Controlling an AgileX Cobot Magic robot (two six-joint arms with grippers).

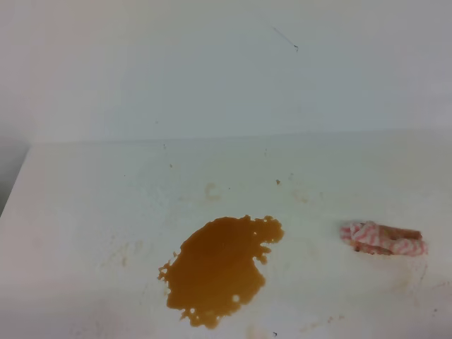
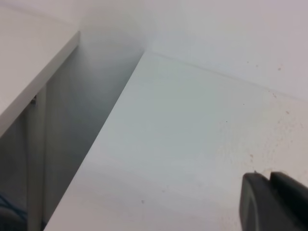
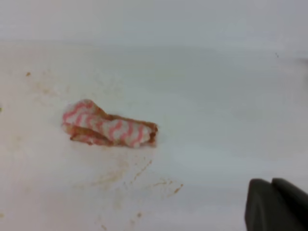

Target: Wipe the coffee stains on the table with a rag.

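Apparently both jaws are closed and empty, right gripper [image 3: 276, 204] near the rag [image 3: 108, 126].

On the white bench [image 1: 92, 212] an amber-brown coffee puddle [image 1: 219, 272] spreads with ragged edges; the pink-striped rag [image 1: 383, 238] lies bunched well apart to its right

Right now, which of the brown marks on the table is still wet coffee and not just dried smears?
The big amber puddle left of the rag: solid, glossy, ragged-edged. The marks below the rag are only thin, pale tan streaks.
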